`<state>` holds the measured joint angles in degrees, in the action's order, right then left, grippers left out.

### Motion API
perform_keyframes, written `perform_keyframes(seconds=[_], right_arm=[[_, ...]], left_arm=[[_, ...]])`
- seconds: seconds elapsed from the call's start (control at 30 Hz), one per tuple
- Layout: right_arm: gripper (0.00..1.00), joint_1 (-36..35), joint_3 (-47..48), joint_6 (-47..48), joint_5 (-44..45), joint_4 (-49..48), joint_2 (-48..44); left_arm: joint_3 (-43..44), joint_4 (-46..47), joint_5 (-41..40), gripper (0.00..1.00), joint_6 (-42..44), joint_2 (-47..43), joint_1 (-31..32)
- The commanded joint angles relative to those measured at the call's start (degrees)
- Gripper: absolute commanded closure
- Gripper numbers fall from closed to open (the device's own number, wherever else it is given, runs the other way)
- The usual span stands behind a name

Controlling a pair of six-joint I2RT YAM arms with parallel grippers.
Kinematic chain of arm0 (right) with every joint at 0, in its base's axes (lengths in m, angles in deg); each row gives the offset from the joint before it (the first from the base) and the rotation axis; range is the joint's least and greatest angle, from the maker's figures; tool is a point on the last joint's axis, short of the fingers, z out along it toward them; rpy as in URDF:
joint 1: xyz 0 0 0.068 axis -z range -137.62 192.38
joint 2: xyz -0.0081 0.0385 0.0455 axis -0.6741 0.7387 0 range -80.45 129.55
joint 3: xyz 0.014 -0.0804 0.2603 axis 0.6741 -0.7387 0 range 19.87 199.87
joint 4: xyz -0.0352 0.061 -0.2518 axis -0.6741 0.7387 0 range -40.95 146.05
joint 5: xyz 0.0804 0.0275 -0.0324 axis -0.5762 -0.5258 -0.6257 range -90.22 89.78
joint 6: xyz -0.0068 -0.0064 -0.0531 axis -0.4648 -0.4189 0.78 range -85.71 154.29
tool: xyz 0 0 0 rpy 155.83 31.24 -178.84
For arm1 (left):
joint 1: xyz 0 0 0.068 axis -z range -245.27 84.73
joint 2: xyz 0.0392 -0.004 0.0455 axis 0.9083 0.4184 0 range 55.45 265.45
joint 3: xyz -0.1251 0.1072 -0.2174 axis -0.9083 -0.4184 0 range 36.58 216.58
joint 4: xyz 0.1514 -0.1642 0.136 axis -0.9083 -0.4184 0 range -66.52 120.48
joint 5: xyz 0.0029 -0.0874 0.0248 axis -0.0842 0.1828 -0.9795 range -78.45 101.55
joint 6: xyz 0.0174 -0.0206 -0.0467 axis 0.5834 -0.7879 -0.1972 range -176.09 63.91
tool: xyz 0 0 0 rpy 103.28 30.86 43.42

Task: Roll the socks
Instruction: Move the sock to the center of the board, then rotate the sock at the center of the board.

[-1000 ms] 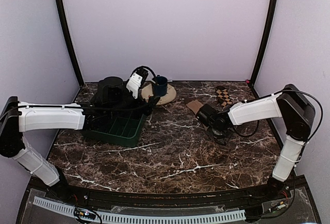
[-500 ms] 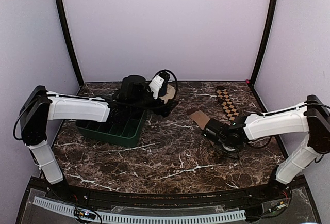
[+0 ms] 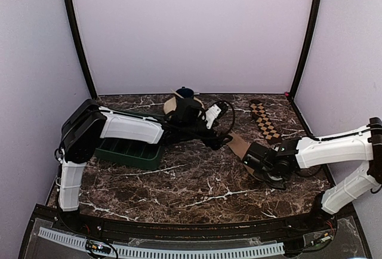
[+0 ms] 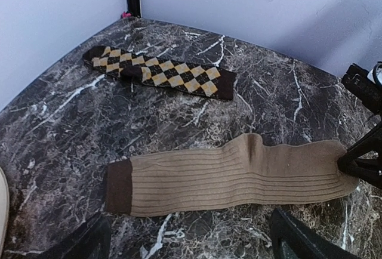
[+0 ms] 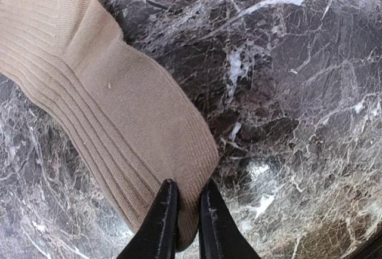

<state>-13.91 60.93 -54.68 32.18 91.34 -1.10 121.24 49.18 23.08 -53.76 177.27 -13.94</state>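
The plain tan-brown sock [image 4: 239,175] lies flat as a long strip with its dark brown cuff to the left in the left wrist view. My left gripper [image 4: 191,248] is open, hovering just above and to the near side of it, its fingers apart and touching nothing. My right gripper [image 5: 185,202] is shut on the toe end of the tan sock [image 5: 107,110]; it also shows in the left wrist view [image 4: 364,163]. In the top view the tan sock [image 3: 237,144] lies between my left gripper [image 3: 225,141] and my right gripper [image 3: 249,155]. The brown-and-cream checkered sock [image 3: 264,122] lies flat at the back right [image 4: 161,74].
A green compartment tray [image 3: 128,151] sits at the left under the left arm. A tan plate [image 3: 172,105] with a dark blue cup [image 3: 184,93] stands at the back middle. Walls close in the back and both sides.
My left arm swung right from over the green tray to the tan sock. My right gripper drew the tan sock's toe end nearer and to the right, stretching it out.
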Motion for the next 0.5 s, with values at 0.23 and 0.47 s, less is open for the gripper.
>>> perform_keyframes(seconds=[0.23,0.47], right_arm=[[0.87,-3.40,-0.32,0.76,-1.71,-0.80,-0.89],[0.87,-6.61,0.92,-0.85,-2.50,-0.13,1.51]], left_arm=[[12.54,-11.71,2.81,0.19,-2.75,7.55,0.00],[18.68,-15.42,1.13,0.36,-3.29,11.69,0.00]])
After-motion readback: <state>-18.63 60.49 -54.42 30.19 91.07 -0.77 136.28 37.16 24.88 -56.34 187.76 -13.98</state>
